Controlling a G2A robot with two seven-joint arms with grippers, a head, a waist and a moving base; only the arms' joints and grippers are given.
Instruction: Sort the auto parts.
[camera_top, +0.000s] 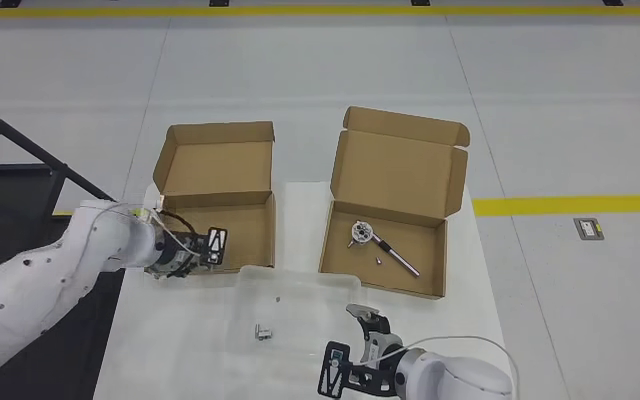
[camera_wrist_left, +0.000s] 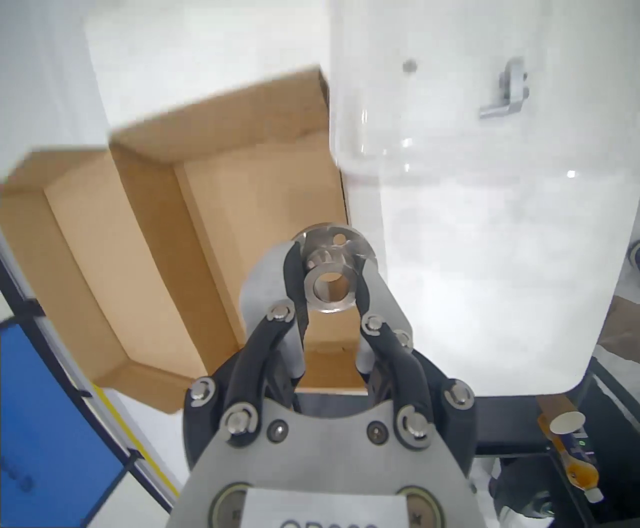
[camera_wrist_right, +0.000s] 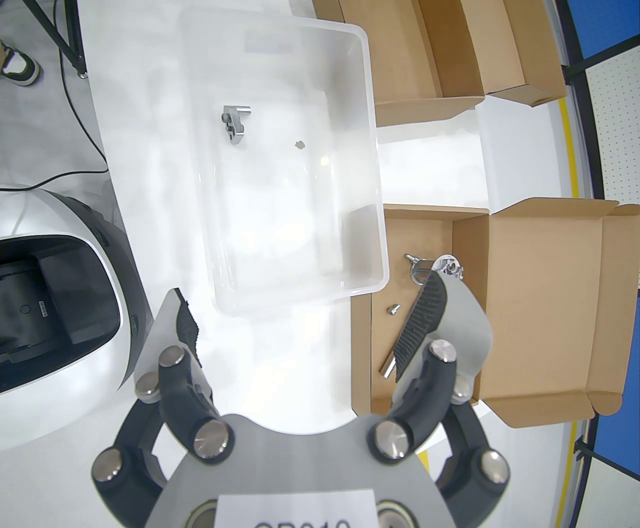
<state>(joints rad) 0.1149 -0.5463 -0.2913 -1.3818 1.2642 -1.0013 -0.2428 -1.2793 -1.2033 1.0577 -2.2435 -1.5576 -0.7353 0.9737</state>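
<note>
My left gripper (camera_top: 213, 246) (camera_wrist_left: 330, 270) is shut on a round metal flanged hub (camera_wrist_left: 331, 280). It hangs over the near corner of the open left cardboard box (camera_top: 215, 190) (camera_wrist_left: 150, 250), beside the clear plastic bin (camera_top: 300, 285) (camera_wrist_right: 372, 150). On the bin's floor lie a small metal bracket (camera_top: 263, 332) (camera_wrist_right: 234, 122) (camera_wrist_left: 507, 90) and a tiny dark piece (camera_wrist_right: 300, 145). My right gripper (camera_top: 352, 348) (camera_wrist_right: 307, 300) stands open with nothing in it, at the bin's near right corner. The right box (camera_top: 400, 200) (camera_wrist_right: 545, 310) holds a round metal part (camera_top: 361, 235) (camera_wrist_right: 425, 265), a rod (camera_top: 400, 258) and a small screw (camera_wrist_right: 393, 309).
Both boxes stand with their lids folded back at the far side of the white table (camera_top: 180, 340). A black frame (camera_top: 50, 165) runs past the table's left edge. A strip of bare table lies between the two boxes.
</note>
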